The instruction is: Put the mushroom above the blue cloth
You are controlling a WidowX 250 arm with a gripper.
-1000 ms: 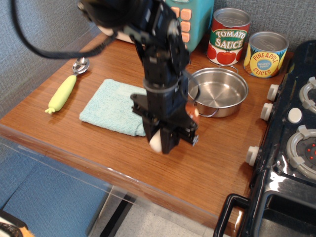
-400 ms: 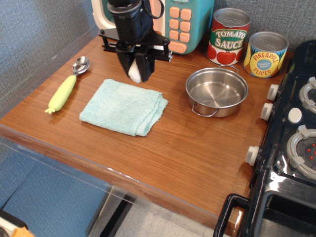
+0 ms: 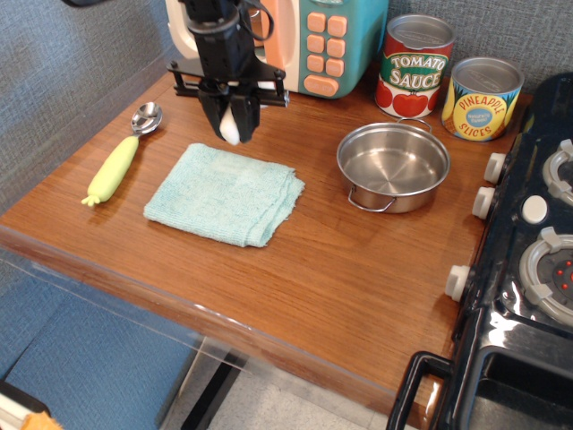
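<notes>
Along the bottom of the frame the brown wooden surface [image 3: 295, 296] ends at its front edge, and a glossy black toy stove [image 3: 528, 269] with pale knobs fills the lower right and right side. In the centre left lies the light teal-blue folded terry cloth [image 3: 224, 193], roughly square and flat on the wood. To its left, near the left edge of the frame, rests a spoon with a yellow-green handle and a silver bowl [image 3: 119, 161], lying at an angle and apart from the cloth. Right of centre sits a round shiny steel pot [image 3: 393, 166] with small loop handles, well apart from the cloth. Just beyond the cloth's far edge, in the upper left of centre, the black robot hand [image 3: 231, 128] points downward with its fingers pinching the cream-white toy mushroom [image 3: 231, 131], whose pale rounded end pokes out below the fingertips; whether it touches the wood cannot be told. At the top of the frame behind the hand stands a teal toy microwave with peach buttons [image 3: 327, 40], and to the upper right a red tomato sauce can [image 3: 414, 67] beside a yellow pineapple slices can [image 3: 483, 98].
</notes>
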